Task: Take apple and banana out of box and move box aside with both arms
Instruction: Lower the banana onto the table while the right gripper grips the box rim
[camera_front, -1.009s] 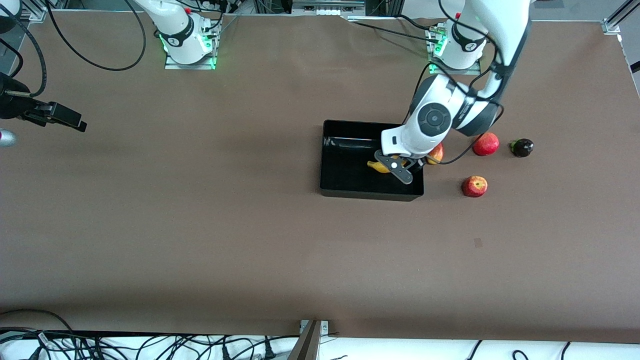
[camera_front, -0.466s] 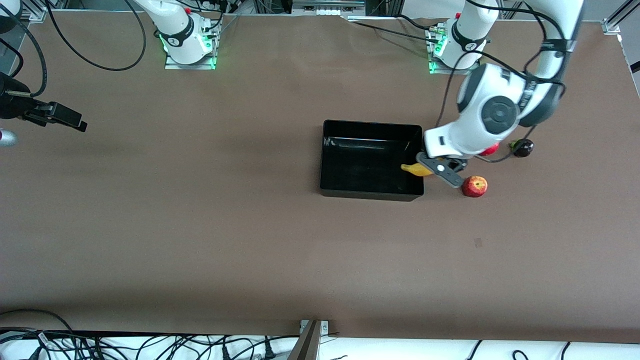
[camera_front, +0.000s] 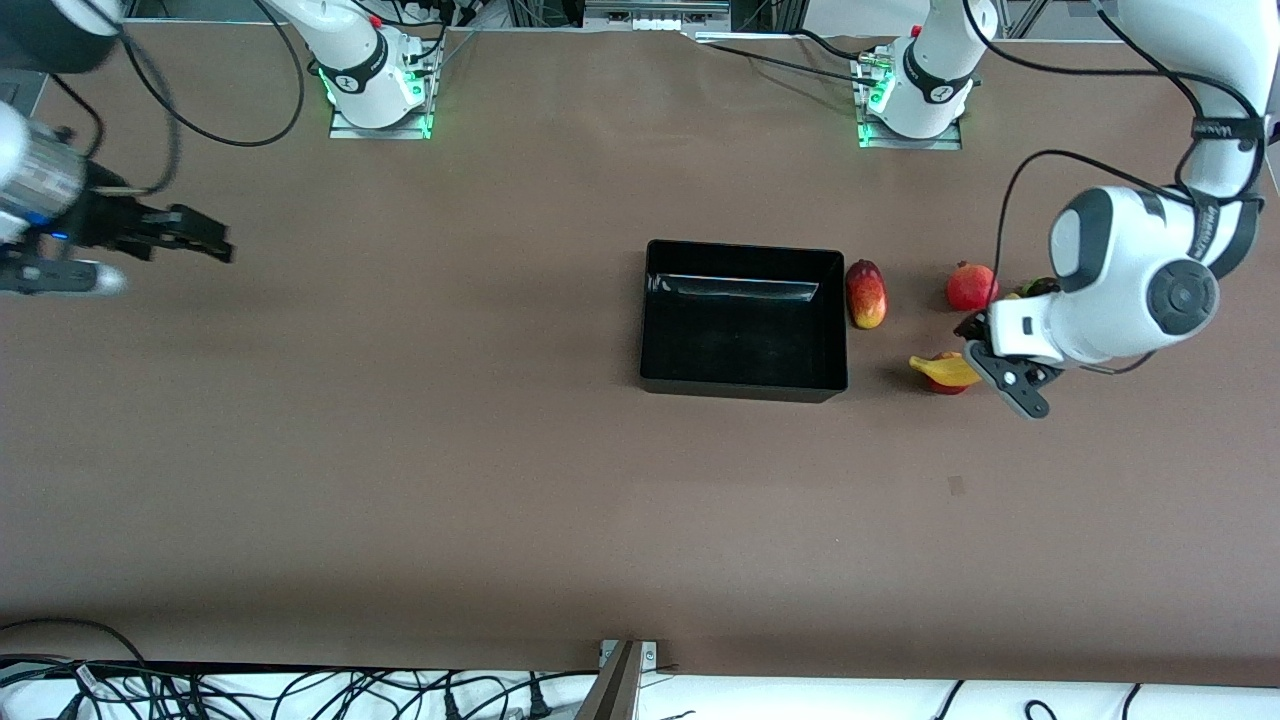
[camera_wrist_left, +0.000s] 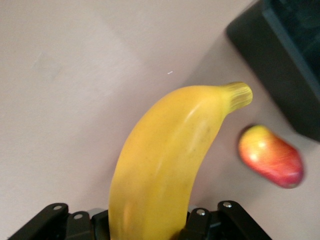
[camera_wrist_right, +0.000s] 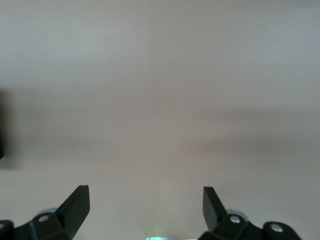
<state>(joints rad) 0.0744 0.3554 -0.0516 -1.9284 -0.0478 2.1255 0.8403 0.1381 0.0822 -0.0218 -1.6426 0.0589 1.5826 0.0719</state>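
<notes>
My left gripper (camera_front: 978, 366) is shut on one end of the yellow banana (camera_front: 940, 369), which hangs over the red apple (camera_front: 946, 386); the banana hides most of the apple. In the left wrist view the banana (camera_wrist_left: 165, 165) fills the middle and sticks out from the left gripper (camera_wrist_left: 150, 226). The black box (camera_front: 743, 372) sits open and empty on the brown table, beside the apple toward the right arm's end. My right gripper (camera_front: 195, 245) hovers open over bare table at the right arm's end. The right wrist view shows nothing in the right gripper (camera_wrist_right: 146, 200).
An oblong red-yellow fruit (camera_front: 866, 293) lies just outside the box wall and also shows as the oblong fruit (camera_wrist_left: 271, 156) by the box corner (camera_wrist_left: 287, 70). A crowned red fruit (camera_front: 971, 286) and a dark purple fruit (camera_front: 1040, 287) lie farther from the front camera than the apple.
The left gripper carried the banana from over the box, across its wall, to over the apple. The right gripper shifted a little toward the table's middle.
</notes>
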